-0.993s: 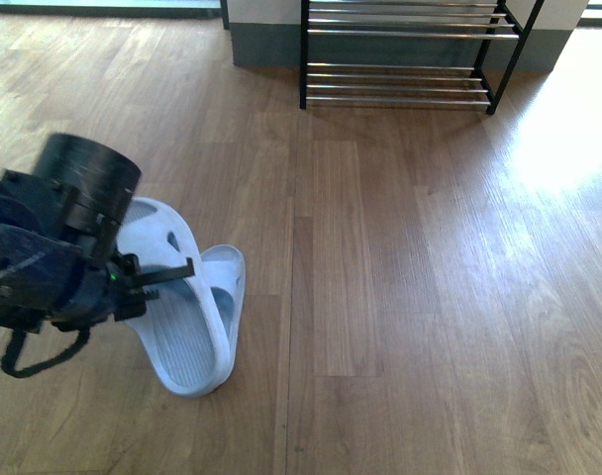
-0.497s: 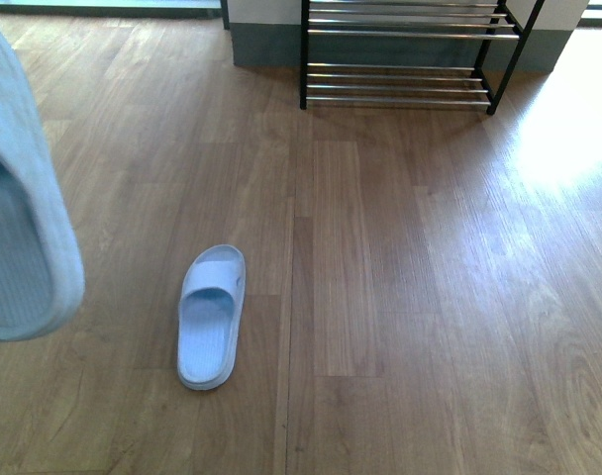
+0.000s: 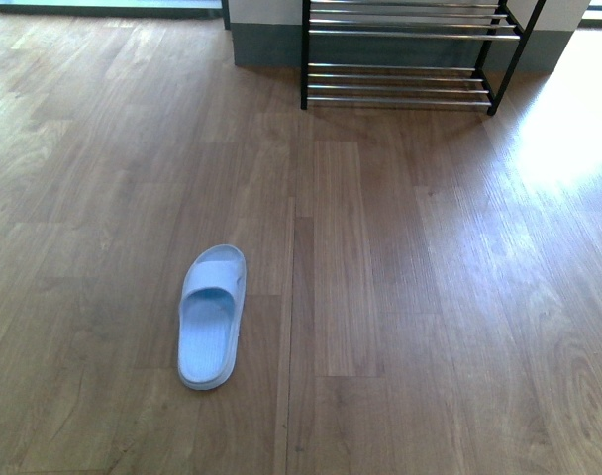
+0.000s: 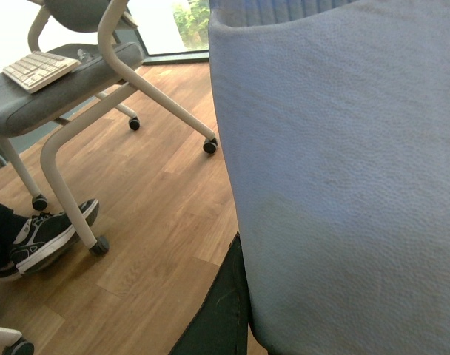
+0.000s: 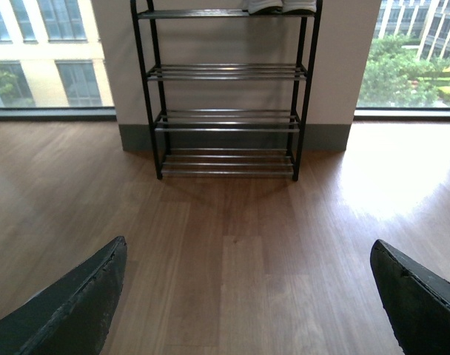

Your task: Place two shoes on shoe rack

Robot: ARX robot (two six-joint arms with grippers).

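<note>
Far to the left, the left wrist view shows a wheeled chair (image 4: 99,81) with a keyboard (image 4: 40,68) on its seat and a person's black sneaker (image 4: 44,237) by 1 caster; I judge these are things for the left arm to swing clear of. Beside them a pale blue slide (image 4: 343,170) fills that view. The left pincer (image 4: 223,307) seems clamped on its edge, though only 1 dark finger shows and the arm is out of the front view. So the step in hand looks like carrying slide 1 of 2 toward the shoe rack (image 3: 405,59). The other slide (image 3: 212,319) lies flat on the wooden floor (image 3: 400,297), left of centre and well apart from the rack, toe pointing away from the robot. Between it and the rack the floor is bare, so the way forward is open. The next move calls for bringing the held slide forward and across, level, onto 1 tier between the black end posts. The thin bars leave gaps, so the sole should span several. In the right wrist view 3 lower tiers are free and white-soled shoes (image 5: 280,6) sit on the top one. Rightmost, the right pincer (image 5: 247,251) is spread wide and holds nothing.
</note>
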